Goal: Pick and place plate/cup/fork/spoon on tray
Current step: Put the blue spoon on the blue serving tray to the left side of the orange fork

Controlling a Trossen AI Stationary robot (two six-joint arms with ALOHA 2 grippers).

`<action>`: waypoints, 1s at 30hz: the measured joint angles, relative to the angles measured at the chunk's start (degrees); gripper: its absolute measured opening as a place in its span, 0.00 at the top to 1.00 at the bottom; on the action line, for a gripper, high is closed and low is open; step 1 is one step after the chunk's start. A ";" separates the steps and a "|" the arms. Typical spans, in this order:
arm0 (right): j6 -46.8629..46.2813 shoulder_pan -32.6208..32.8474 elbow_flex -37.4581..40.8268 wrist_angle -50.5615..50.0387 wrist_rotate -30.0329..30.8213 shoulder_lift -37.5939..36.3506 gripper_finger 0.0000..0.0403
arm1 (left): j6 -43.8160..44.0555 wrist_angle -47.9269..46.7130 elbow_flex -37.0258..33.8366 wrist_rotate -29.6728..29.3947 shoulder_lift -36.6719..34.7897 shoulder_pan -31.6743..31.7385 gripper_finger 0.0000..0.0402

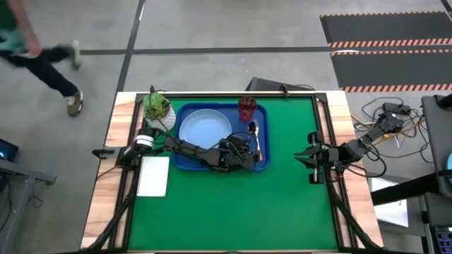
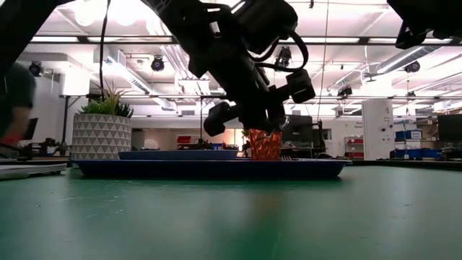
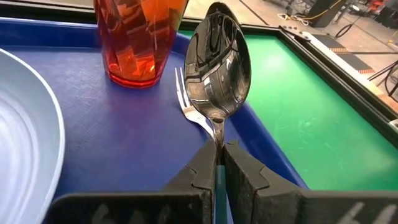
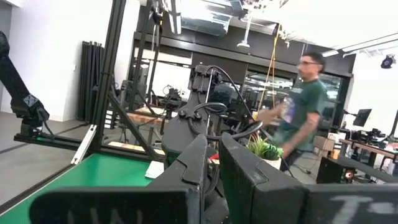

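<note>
The dark-blue tray (image 1: 185,164) lies on the far half of the green mat. On it are the light-blue plate (image 1: 203,130), the reddish cup (image 3: 140,37) at its far right corner, and the fork (image 3: 188,99), which lies flat along the right rim. My left gripper (image 3: 219,152) hovers over the tray's right part, shut on the spoon (image 3: 217,65). The spoon's shiny bowl sticks out ahead of the fingertips, above the fork. My right gripper (image 1: 311,156) waits shut at the table's right side and holds nothing. My left gripper pinches the spoon's thin neck (image 3: 217,132), just behind the bowl, between its two fingers. Part of the teal handle shows between them. The fingers slant down toward the tray's far right corner and lie along the spoon. The bowl faces up, raised above the fork and the tray floor.
A white pot with a green plant (image 1: 157,107) stands at the tray's far left corner. A white sheet (image 1: 153,176) lies at the mat's left edge. The near half of the mat (image 1: 233,212) is bare. A person (image 1: 42,49) walks beyond the table's far left.
</note>
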State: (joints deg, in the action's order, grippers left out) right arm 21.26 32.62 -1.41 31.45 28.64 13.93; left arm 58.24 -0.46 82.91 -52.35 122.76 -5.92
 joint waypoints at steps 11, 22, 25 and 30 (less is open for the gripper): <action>0.00 0.00 0.00 0.04 0.02 0.00 0.92 | 3.05 -0.07 -1.23 -0.23 0.00 1.37 0.99; 0.46 0.00 0.00 0.03 0.02 0.00 0.92 | 7.43 0.03 -3.61 -0.25 -0.02 1.71 0.99; 0.46 0.00 0.00 -0.01 0.02 0.00 0.92 | 7.39 0.02 -3.69 -0.25 -0.02 1.71 0.99; 0.46 0.00 0.00 -0.01 0.02 0.00 0.92 | 7.10 -0.02 -3.85 -0.24 -0.02 1.73 0.99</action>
State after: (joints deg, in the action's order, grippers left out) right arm 21.71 32.62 -1.41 31.44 28.67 13.93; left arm 65.34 -0.49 79.07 -52.59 122.74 -4.19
